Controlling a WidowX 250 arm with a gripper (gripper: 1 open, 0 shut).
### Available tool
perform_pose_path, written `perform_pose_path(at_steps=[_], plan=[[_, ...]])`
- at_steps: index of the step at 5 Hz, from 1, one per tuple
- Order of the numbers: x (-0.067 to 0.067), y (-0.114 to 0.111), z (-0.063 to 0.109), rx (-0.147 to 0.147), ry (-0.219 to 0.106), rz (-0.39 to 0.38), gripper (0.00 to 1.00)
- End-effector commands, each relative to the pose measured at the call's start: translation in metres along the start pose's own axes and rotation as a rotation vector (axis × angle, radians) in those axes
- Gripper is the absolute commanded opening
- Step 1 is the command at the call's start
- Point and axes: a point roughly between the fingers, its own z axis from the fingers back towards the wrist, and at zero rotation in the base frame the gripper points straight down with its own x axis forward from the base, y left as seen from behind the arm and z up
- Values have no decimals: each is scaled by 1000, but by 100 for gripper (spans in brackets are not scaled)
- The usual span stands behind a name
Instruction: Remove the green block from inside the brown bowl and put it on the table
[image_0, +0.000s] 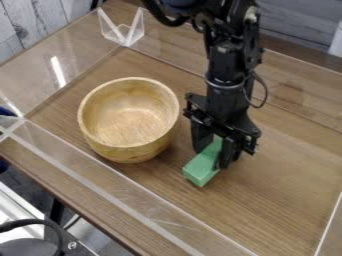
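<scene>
The green block is a small green bar, tilted on end, with its lower end at or just above the table to the right of the brown bowl. My gripper points straight down and is shut on the block's upper end. The black arm rises behind it toward the top of the view. The round tan wooden bowl stands empty at centre left, a short gap away from the block.
Low clear plastic walls edge the tabletop along the front and left. A small clear plastic piece stands at the back left corner. Bare wood stretches to the right and front of the block.
</scene>
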Motion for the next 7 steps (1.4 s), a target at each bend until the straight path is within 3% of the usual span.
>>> perform_pose_path(at_steps=[1, 7], plan=[[6, -1, 7, 0, -36, -9, 0], [2, 1, -1, -18, -24, -8, 0]])
